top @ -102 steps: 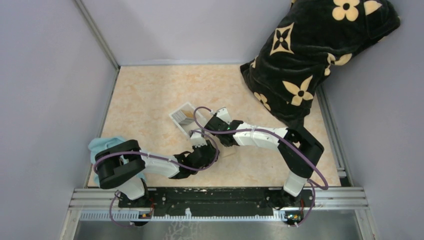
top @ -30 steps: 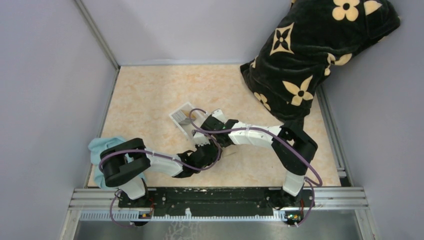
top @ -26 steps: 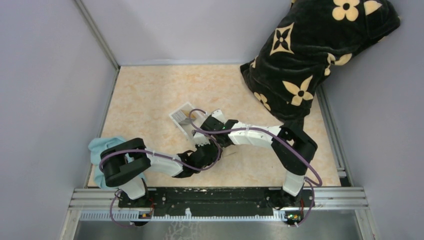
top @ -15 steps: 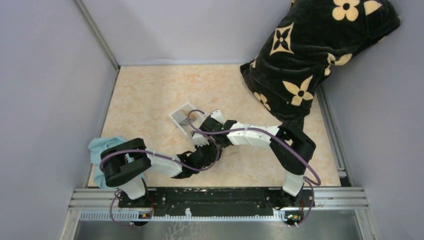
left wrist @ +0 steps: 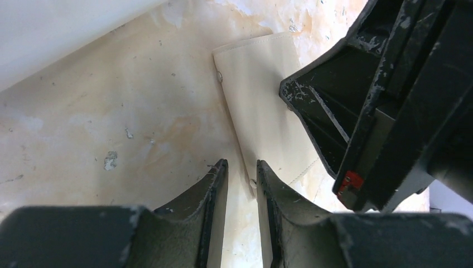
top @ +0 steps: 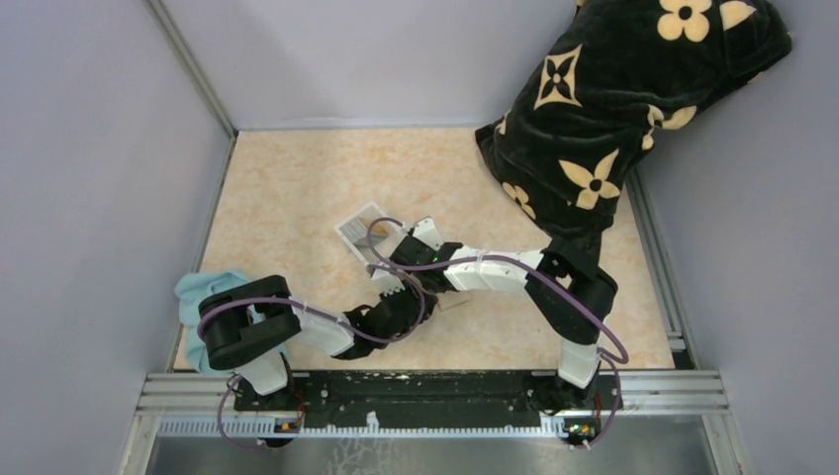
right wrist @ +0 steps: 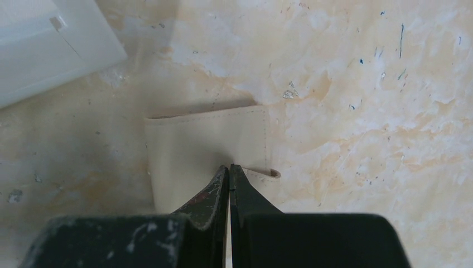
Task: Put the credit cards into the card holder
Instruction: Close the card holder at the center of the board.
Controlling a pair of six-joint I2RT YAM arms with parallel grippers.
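The right hand [right wrist: 228, 167] is closed tight, its tips pressing down on the card holder [right wrist: 195, 145]. The holder lies flat on the table [right wrist: 362, 84], near the white tray [right wrist: 50, 50]. The left hand [left wrist: 241, 173] stands a slit open over the holder's edge, gripping nothing I can see. From above, both arms hide most of the holder, and the tray's contents are hard to make out. Over the last few seconds the right arm has slid left, covering more of the tray.

- A robot lab cell: plain lilac panels [top: 89, 148] box in a marbled desk [top: 297, 188].
- Left arm [top: 247, 332] and right arm [top: 574, 297] bolted to an aluminium rail [top: 435, 391].
- Flowered black pillow [top: 613, 99] slumped in the far corner.
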